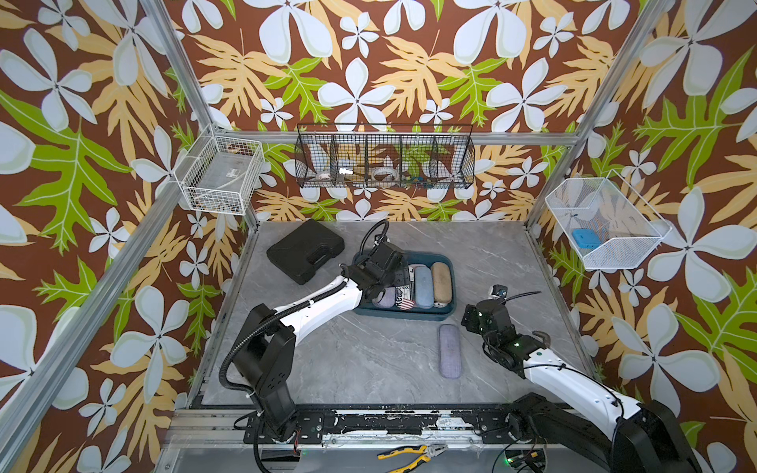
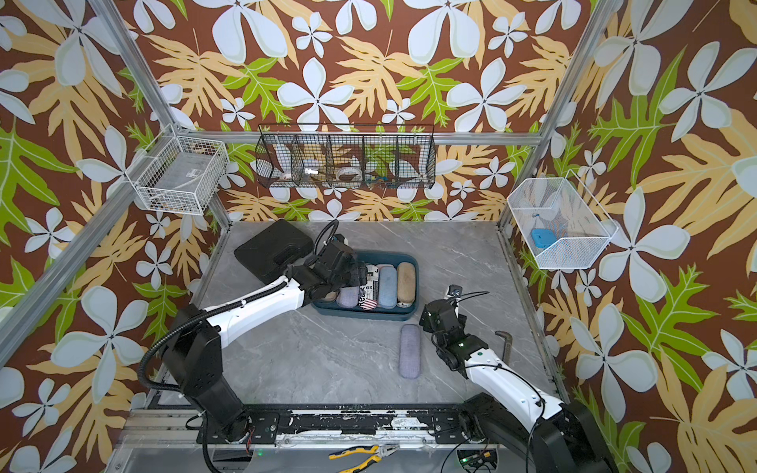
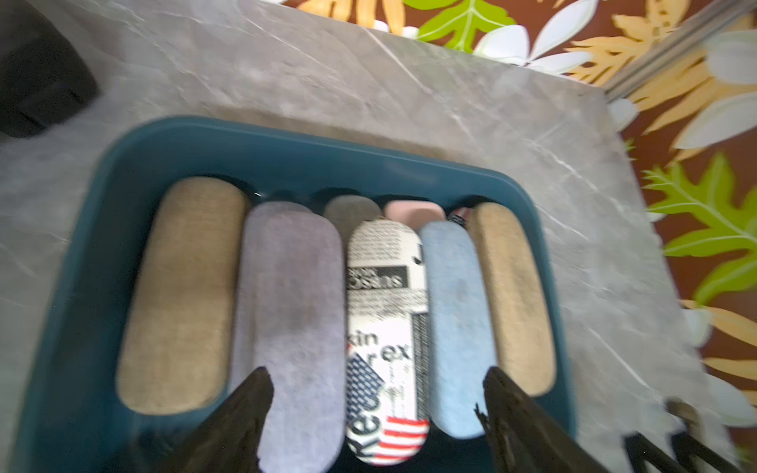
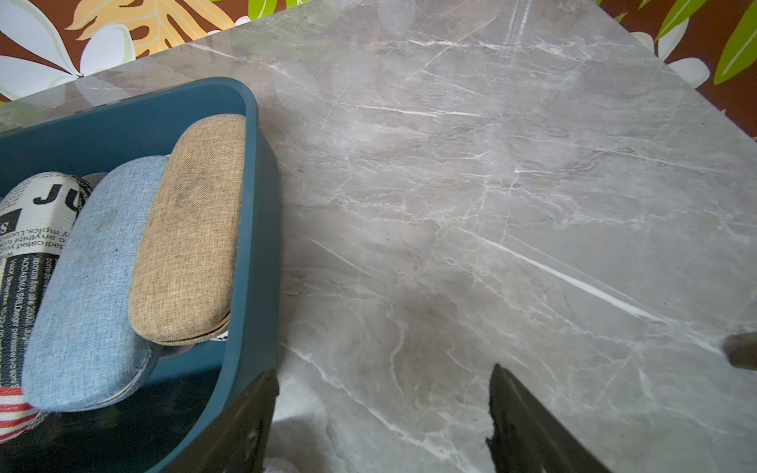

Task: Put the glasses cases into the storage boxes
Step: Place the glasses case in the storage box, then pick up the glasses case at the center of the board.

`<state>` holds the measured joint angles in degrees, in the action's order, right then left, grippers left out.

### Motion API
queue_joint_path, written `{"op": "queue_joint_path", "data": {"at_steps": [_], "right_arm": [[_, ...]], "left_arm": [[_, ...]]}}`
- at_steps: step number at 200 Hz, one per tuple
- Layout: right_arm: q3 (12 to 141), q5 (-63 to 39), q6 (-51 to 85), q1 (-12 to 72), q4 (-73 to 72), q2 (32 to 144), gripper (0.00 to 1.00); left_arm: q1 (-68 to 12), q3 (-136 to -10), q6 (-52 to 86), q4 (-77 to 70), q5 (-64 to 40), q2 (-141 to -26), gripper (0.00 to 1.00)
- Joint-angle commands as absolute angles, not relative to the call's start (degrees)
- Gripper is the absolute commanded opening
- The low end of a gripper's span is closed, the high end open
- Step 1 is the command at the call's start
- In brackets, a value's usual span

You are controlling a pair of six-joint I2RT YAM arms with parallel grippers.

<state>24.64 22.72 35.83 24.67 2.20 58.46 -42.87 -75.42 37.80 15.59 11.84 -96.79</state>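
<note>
In both top views, a grey marble-patterned desk sits inside an aluminium-framed booth. The booth's walls carry brown wallpaper with large white flowers and green and tan leaves. A black tool case lies at the desk's far left corner. The teal tub stands near the middle of the desk, a little toward the far edge, with glasses cases packed side by side in it. One loose lavender case lies flat on the desk just in front of the tub's near right corner. The left arm reaches in from the near left corner, and the left gripper points down over the tub's left half. The right arm reaches in from the near right corner, and the right gripper hangs beside the tub's right end.

The left wrist view is slightly blurred. The left gripper's jaws stand apart and hold nothing, above a lavender tub case and a newspaper-and-flag case. A tan case flanks these on one side, and a light blue case and a second tan case on the other. The ends of a grey case and a pink case show from underneath.

In the right wrist view, the right gripper's jaws are apart and empty over bare desk, just outside the tub's wall.
</note>
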Motion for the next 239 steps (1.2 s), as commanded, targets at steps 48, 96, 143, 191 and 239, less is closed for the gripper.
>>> {"op": "queue_joint_path", "data": {"at_steps": [48, 96, 143, 191, 239], "right_arm": [[23.3, 25.5, 37.8, 24.6, 3.3, 53.8, 0.8], [21.4, 28.6, 40.5, 24.6, 7.8, 46.2, 0.8], [18.1, 30.7, 43.9, 24.6, 12.2, 37.2, 0.8], [16.7, 30.4, 44.8, 24.6, 15.8, 30.6, 0.81], [14.6, 29.3, 45.6, 24.6, 18.3, 25.1, 0.81]], "left_arm": [[-51.8, -74.4, 48.1, 11.2, 3.8, -98.5, 0.85], [-56.9, -79.8, 50.1, 18.5, 4.9, -103.9, 0.9], [-60.6, -81.5, 53.4, 20.0, 4.9, -107.0, 0.91], [-63.5, -87.1, 54.4, 27.0, 5.7, -112.3, 0.92], [-64.2, -87.7, 57.1, 27.5, 3.0, -116.0, 0.93]]}}
